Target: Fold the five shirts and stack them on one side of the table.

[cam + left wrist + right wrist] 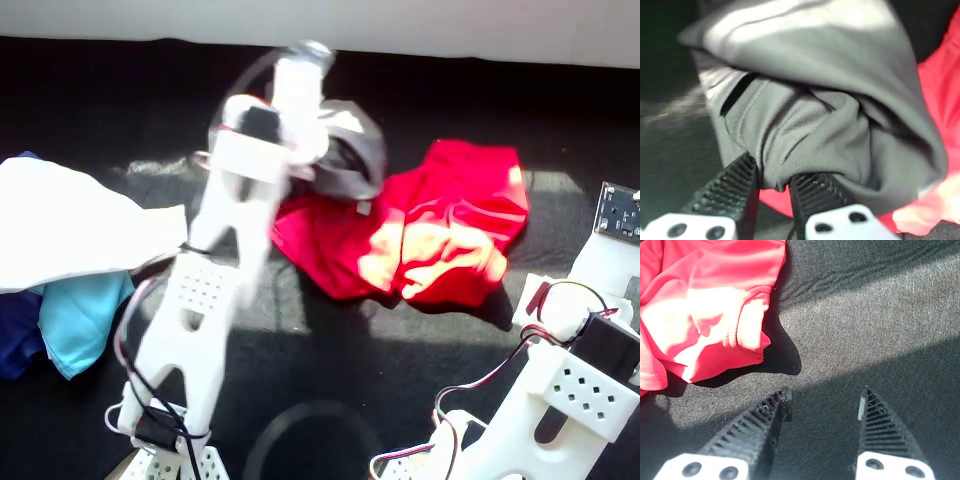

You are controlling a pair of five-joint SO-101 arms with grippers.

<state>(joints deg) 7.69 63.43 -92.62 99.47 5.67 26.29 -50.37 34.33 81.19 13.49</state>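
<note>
Firmly in left gripper [774,175], grey shirt [840,120]; right gripper [826,395] agape near red shirt [705,315]

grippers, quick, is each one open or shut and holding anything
Left gripper: closed on the grey shirt.
Right gripper: open, holding nothing, beside the red shirt.

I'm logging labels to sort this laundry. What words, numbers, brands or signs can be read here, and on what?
No text can be read.
The small tab at the lower edge of the grey shirt is too small to read.
The dark board at the high view's right edge shows marks too blurred to read.
</note>
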